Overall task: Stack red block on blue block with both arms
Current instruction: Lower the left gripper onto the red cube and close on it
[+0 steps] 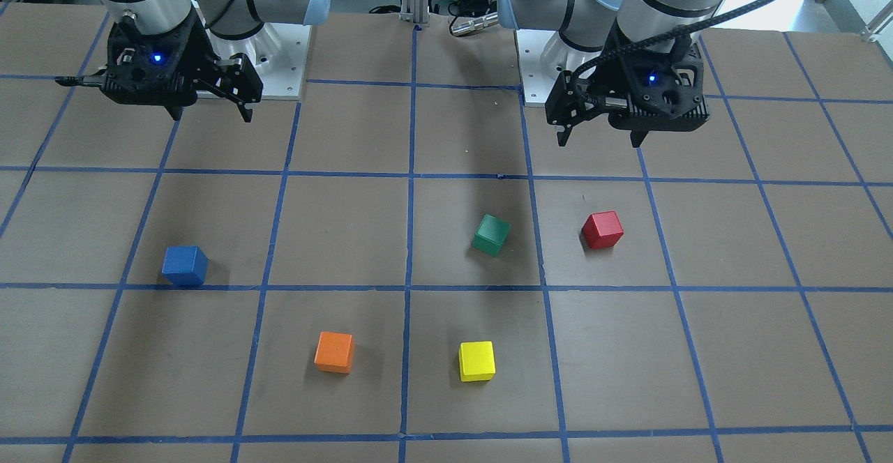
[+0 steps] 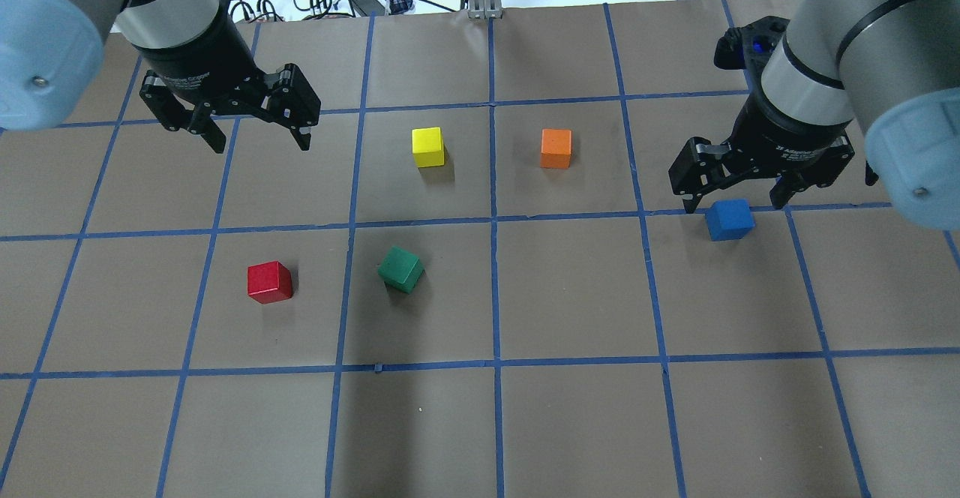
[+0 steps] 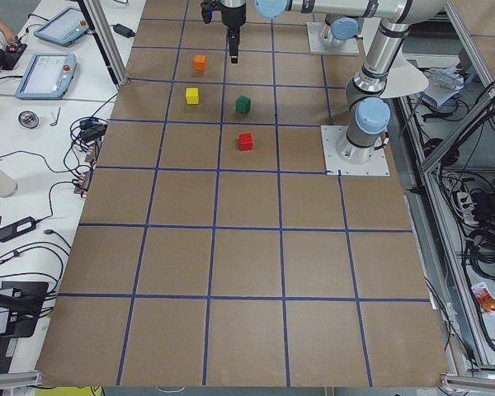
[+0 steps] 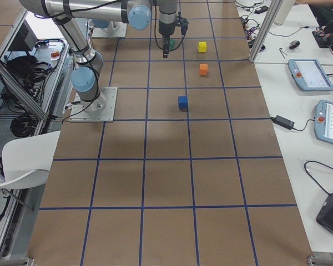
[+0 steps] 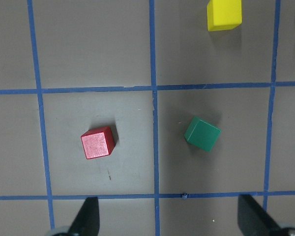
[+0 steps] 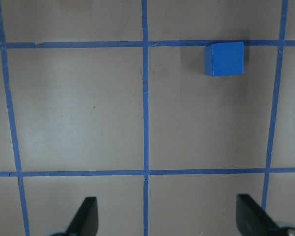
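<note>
The red block [image 1: 603, 229] sits on the brown table, on my left side [image 2: 269, 282]. The blue block [image 1: 185, 266] sits on my right side [image 2: 729, 220]. My left gripper [image 1: 598, 141] is open and empty, held high above the table, on the robot's side of the red block [image 5: 97, 142]. My right gripper [image 1: 211, 116] is open and empty, also held high, on the robot's side of the blue block [image 6: 224, 58]. The two blocks are far apart. In each wrist view, both black fingertips [image 5: 88, 216] [image 6: 86, 216] show at the bottom edge.
A dark green block [image 2: 400, 268] lies rotated just right of the red block. A yellow block [image 2: 427, 146] and an orange block [image 2: 556, 148] sit further out, mid-table. Blue tape lines grid the table. Both arm bases [image 1: 279, 51] stand at the robot's edge.
</note>
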### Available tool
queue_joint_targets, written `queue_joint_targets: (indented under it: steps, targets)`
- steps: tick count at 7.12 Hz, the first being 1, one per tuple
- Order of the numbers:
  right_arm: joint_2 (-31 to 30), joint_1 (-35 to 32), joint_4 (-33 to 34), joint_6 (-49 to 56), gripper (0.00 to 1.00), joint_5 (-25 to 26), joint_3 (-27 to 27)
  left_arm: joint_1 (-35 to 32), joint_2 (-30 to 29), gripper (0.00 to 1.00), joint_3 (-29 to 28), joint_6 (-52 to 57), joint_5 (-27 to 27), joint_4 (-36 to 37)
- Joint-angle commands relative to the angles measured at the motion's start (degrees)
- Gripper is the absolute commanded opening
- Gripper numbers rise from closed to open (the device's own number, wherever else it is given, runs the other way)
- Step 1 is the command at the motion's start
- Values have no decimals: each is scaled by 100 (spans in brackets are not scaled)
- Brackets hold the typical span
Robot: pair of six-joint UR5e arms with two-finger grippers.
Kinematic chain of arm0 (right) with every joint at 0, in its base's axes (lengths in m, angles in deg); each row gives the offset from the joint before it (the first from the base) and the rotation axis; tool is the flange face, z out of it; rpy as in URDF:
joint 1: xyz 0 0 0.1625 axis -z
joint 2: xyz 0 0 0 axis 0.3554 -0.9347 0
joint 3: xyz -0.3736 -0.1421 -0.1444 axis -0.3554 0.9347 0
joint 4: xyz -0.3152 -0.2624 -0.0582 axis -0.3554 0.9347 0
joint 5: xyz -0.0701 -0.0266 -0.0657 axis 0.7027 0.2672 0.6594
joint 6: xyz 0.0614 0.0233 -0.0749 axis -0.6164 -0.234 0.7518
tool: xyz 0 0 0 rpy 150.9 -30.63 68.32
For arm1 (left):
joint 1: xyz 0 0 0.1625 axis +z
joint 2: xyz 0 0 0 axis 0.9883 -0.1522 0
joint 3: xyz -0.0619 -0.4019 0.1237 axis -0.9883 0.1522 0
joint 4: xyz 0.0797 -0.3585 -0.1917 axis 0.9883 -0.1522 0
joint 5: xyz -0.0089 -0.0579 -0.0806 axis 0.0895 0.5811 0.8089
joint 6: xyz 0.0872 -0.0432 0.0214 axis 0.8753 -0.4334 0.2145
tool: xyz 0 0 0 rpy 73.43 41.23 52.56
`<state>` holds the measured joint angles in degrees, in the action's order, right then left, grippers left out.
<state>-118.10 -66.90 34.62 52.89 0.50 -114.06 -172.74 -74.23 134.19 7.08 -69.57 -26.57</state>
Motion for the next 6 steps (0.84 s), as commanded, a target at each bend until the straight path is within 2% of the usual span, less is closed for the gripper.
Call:
queue_joint_targets:
  steps: [1,3,5,6]
  targets:
    - [-3,0,-6,2,100,-39,7,0,-52,100,-28,-4,-26,52]
    - [-3,0,-6,-7,100,-39,16,0,0,100,24,5,-44,17]
    - [-3,0,12,1,100,-48,43,288,176,100,714,110,-87,147]
    - [-3,0,-5,2,100,-39,43,577,72,100,1171,110,-79,549]
